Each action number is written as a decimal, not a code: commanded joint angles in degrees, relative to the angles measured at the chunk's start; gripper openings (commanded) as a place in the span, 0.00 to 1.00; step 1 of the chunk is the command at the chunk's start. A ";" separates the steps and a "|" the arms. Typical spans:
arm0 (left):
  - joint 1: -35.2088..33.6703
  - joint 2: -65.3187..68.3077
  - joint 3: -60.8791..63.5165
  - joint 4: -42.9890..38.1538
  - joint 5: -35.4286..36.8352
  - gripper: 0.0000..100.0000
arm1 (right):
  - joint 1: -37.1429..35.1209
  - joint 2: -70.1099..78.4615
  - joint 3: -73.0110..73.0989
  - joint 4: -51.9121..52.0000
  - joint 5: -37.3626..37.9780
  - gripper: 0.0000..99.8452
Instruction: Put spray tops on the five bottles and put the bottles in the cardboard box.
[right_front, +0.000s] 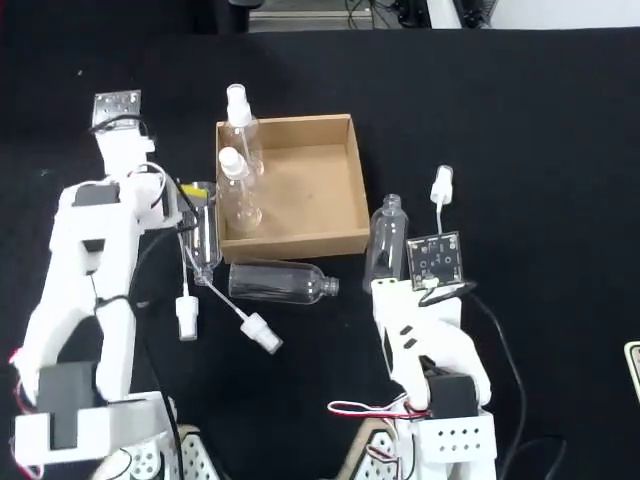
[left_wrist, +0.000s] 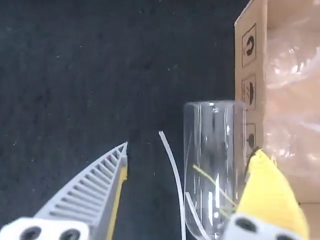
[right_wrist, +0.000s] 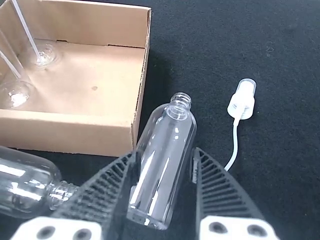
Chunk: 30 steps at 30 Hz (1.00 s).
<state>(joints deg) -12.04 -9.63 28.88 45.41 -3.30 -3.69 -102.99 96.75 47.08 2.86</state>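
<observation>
Here, five bottles (right_front: 280, 282), three loose spray tops (right_front: 262, 333); right jaws clamp one bottle (right_wrist: 162, 160), left jaws wide

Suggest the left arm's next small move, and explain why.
Probably close the left gripper on the clear bottle. Its jaws stand open with the bottle between them, close against the yellow one, just outside the wall of the cardboard box. The bottle is not yet gripped, so it cannot be lifted.

Clear, glossy plastic bottle (right_wrist: 162, 170); matt brown cardboard box (right_front: 295, 243); smooth white plastic spray top (right_wrist: 242, 99); matt black cloth over the table (right_front: 540, 150).
</observation>
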 joint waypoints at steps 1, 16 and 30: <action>0.84 1.58 -6.99 -0.53 -0.26 0.35 | 0.79 -5.49 -0.40 -0.35 0.18 0.14; 1.71 17.76 -16.04 -1.14 3.52 0.35 | 0.88 -5.49 -0.40 -0.35 0.18 0.14; -9.71 18.11 -15.08 4.92 -8.79 0.35 | 0.88 -5.58 -0.40 -0.35 0.18 0.14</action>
<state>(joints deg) -19.43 9.10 16.57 48.66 -9.71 -3.69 -102.99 96.75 47.08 2.86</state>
